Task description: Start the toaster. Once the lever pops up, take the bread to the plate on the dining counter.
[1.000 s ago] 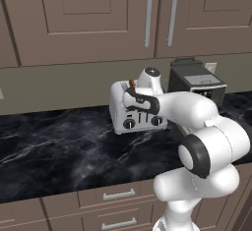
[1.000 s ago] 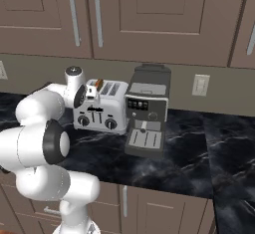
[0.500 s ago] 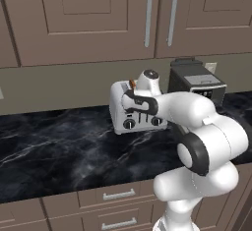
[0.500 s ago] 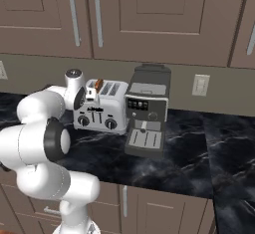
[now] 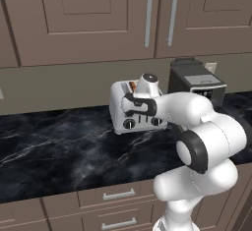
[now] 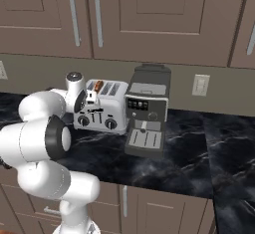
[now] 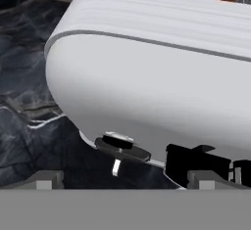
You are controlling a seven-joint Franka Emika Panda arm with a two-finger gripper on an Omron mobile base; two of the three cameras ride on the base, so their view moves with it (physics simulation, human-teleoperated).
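Gripper (image 7: 125, 179): jaws spread wide, holding nothing, tips low against the toaster's front face.
Wrist: turned toward the toaster (image 5: 125, 108), hand pressed close to its front, just above the knobs.
Arm: reaches forward from the base, elbow bent beside the toaster.
Bread (image 6: 98, 85): upright in a top slot of the toaster.
Coffee machine (image 6: 147, 111): just beside the toaster.

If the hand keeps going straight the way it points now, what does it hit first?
Most likely the toaster: its white front wall lies dead ahead of the open hand, with a knob and a dark tab low between the fingertips. Depth is hard to judge.
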